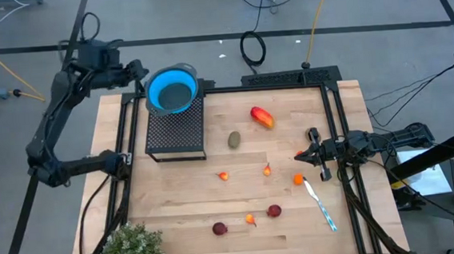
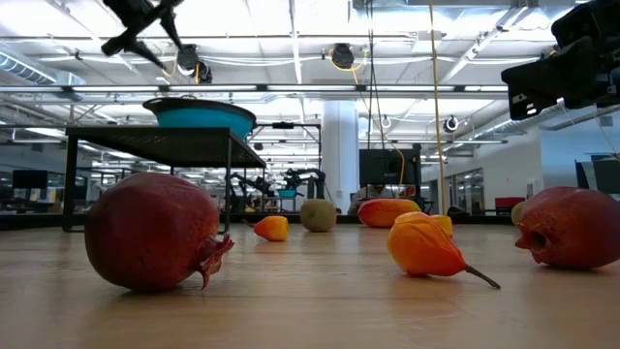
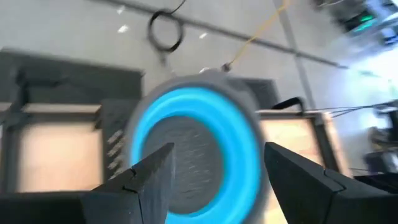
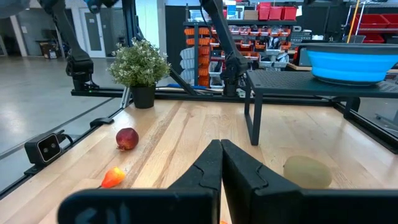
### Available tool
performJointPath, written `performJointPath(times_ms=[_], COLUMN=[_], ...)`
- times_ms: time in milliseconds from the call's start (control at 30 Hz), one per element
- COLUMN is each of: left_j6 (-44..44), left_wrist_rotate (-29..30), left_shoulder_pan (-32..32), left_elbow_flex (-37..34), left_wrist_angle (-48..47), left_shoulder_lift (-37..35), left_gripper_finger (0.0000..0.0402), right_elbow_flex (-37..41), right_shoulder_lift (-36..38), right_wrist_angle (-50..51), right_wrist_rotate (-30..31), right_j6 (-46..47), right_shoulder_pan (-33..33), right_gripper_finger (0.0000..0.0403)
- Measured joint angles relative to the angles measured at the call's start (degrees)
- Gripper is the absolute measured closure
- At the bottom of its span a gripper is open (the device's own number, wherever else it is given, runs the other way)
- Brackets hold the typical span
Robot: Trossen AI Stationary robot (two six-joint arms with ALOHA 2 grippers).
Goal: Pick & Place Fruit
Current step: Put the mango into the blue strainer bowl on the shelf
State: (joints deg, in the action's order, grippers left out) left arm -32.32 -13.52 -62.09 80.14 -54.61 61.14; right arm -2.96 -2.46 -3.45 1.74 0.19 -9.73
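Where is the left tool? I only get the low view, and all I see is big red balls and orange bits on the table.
Observer: The left tool is open and empty, right above the blue bowl on the black stand.
Operator: What about the other one?
Observer: The right tool is shut, empty, over the table's right side beside a tiny orange bit.
Operator: Is anything hiding from me?
Observer: Yes, a bushy green plant stands at the table's corner, bottom left in the high view.

Overhead looks straight down; low camera sits level; both share the wooden table (image 1: 241, 214)
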Motion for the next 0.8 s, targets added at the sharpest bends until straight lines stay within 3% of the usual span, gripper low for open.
performJointPath(times_ms=[200,333,800], left_j6=[-1.0,-1.0,-1.2], left_wrist_rotate=[0.0,0.0,2.8], left_shoulder_pan=[6.4,11.3,24.3], left_elbow_flex=[0.0,0.0,0.0], left_wrist_angle=[6.3,9.5,15.6], left_shoulder_lift=[-3.7,-5.2,-5.7], left_gripper_finger=[0.0157,0.018,0.0371], right_elbow_flex=[0.0,0.0,0.0], right_shoulder_lift=[0.0,0.0,0.0], right_wrist_angle=[0.0,0.0,-4.0], right_wrist_rotate=[0.0,-0.1,-0.3], right_j6=[0.6,0.9,8.0], right_shoulder_pan=[0.0,0.0,0.0], right_gripper_finger=[0.0403,0.0403,0.0403])
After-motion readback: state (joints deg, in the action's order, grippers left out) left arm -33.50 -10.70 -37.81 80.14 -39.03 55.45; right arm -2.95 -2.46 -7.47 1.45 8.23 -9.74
